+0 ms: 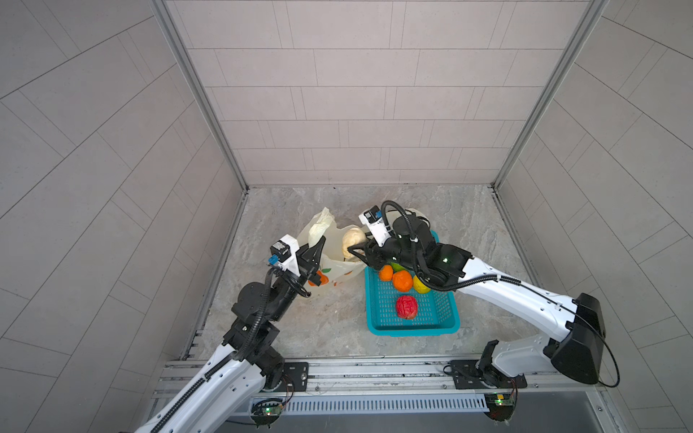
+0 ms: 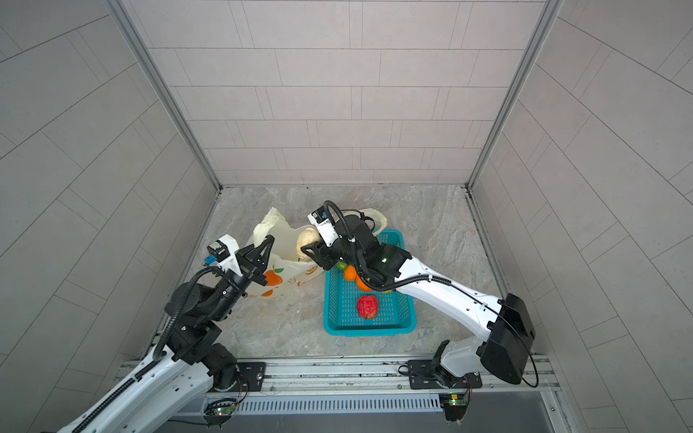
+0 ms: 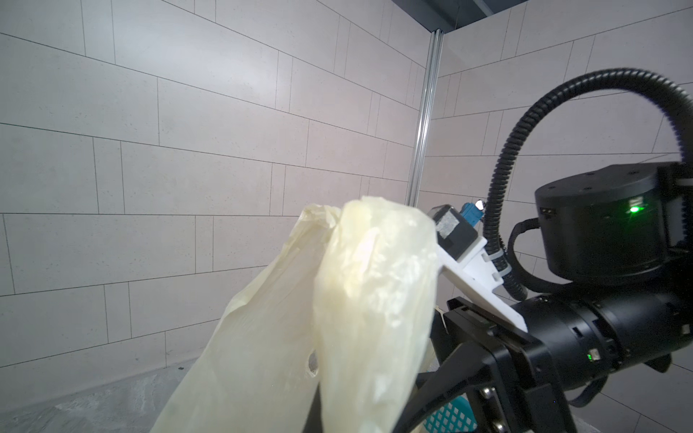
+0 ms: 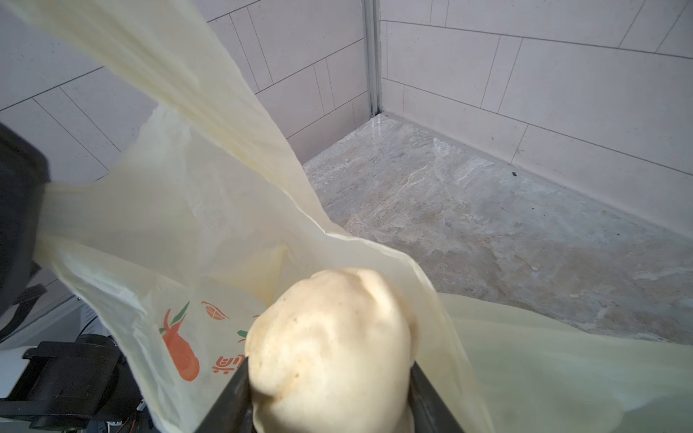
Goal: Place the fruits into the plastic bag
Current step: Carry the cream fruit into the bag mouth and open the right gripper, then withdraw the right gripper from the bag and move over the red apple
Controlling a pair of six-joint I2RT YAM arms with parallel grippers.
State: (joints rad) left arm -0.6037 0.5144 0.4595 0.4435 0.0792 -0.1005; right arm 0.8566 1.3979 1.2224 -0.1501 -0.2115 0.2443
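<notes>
Two grips matter: left gripper clamped on a handle of the plastic bag, right gripper clasping the pale cream fruit at the bag's mouth; I'd lower it well inside before letting go.

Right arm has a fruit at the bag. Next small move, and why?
Probably ease the right pincer down and open it: its pale fruit hangs over the open plastic bag, held up by a handle in the shut left pincer.
</notes>
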